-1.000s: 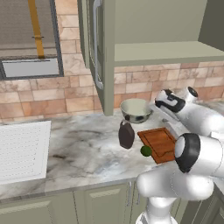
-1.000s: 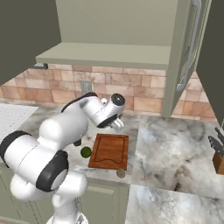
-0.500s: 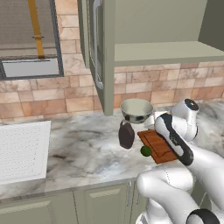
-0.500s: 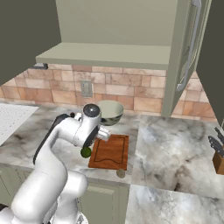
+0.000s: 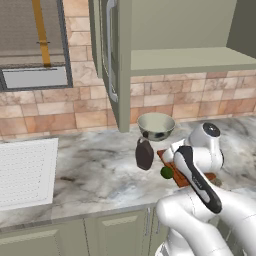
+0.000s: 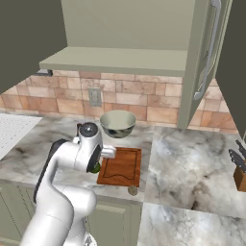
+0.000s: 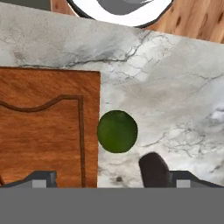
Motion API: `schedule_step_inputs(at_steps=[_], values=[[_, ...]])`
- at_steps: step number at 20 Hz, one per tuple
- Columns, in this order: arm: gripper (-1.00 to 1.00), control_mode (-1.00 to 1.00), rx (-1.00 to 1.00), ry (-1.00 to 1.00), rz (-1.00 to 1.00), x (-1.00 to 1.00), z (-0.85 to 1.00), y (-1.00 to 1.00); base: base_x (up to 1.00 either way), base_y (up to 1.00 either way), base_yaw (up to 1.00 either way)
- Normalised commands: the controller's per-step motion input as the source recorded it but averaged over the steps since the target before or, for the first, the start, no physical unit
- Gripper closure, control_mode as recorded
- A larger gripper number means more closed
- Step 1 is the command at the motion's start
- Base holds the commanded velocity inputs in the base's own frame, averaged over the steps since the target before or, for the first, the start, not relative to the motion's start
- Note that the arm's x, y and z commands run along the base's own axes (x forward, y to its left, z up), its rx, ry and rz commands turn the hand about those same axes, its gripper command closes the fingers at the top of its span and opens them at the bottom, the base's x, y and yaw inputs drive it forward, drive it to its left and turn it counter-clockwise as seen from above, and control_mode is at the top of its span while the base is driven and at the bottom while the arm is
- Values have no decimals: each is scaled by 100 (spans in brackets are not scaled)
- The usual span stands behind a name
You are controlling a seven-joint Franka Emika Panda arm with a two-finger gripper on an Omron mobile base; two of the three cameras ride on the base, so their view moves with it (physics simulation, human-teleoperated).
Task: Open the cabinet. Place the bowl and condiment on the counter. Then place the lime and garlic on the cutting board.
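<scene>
Jaws (image 7: pixel 103 177): low over the counter, set wide; both fingertips stand clear of the lime, nothing between the two tips.
Lime (image 7: pixel 117 131): on the counter (image 7: pixel 175 87), just off the board's edge, touching or nearly so; cannot tell which. Also seen from the left base view (image 5: pixel 167 172).
Cutting board (image 6: pixel 121 166): reddish wood with border groove, flat on the counter, bare on top.
Garlic (image 6: pixel 132 190): small beige lump on the counter near its front edge, just off the board's near side.
Condiment (image 5: pixel 144 153): dark bottle upright on the counter, near the lime, in front of the bowl.
Bowl (image 6: pixel 117 123): pale grey-green, upright on the counter behind the board, near the brick wall.
Cabinet (image 6: pixel 204 62): doors swung open, shelf bare.
</scene>
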Motion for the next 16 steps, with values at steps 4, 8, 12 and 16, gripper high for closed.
schedule_step_inputs(at_steps=[4, 8, 12, 16], values=[[-100, -100, -11, 0, 16, -22, -18, 23, 0, 0, 0], [-100, -100, -8, 3, 15, -41, -7, 16, 0, 0, 0], [-100, -100, -22, 2, 11, 23, -78, 31, 0, 0, 0], [-100, -100, -17, 0, 10, 35, -73, 4, 0, 0, 0]])
